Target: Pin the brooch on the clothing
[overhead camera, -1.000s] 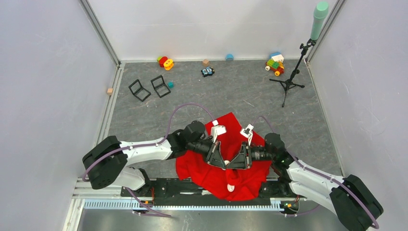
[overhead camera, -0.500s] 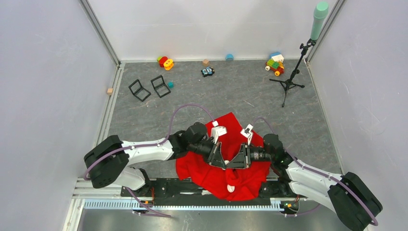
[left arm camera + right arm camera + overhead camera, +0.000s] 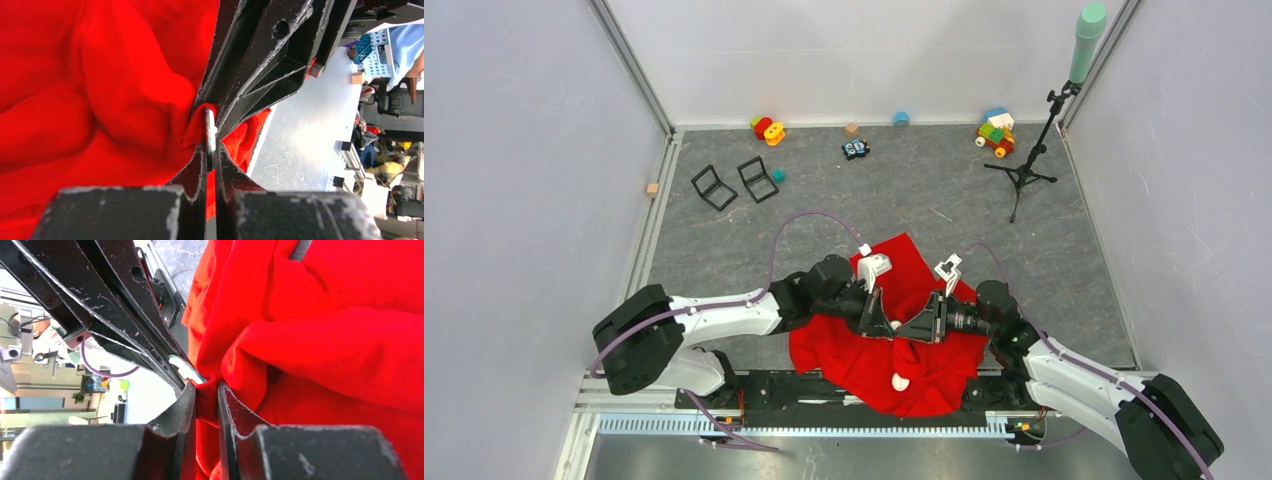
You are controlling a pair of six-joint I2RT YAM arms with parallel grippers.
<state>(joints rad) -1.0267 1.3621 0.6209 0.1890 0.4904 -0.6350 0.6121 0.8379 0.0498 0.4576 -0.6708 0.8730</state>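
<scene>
Lower centre of the overhead frame: the red T-shirt (image 3: 902,268) lies crumpled at the near edge of the tabletop (image 3: 874,200). Over it the left hand (image 3: 210,156) grips a thin white brooch (image 3: 210,125) edge-on, while the right hand (image 3: 206,390) pinches a raised fold of cloth touching it. The fabric looks light, soft and slippery; a doubled fold is judged the best place to hold.

Pale grey wall panels (image 3: 844,55) are enclosing the dark mottled bench (image 3: 924,195) on three sides. Aluminium posts (image 3: 631,68) are standing at its rear corners, one just behind the black tripod stand (image 3: 1024,172).
</scene>
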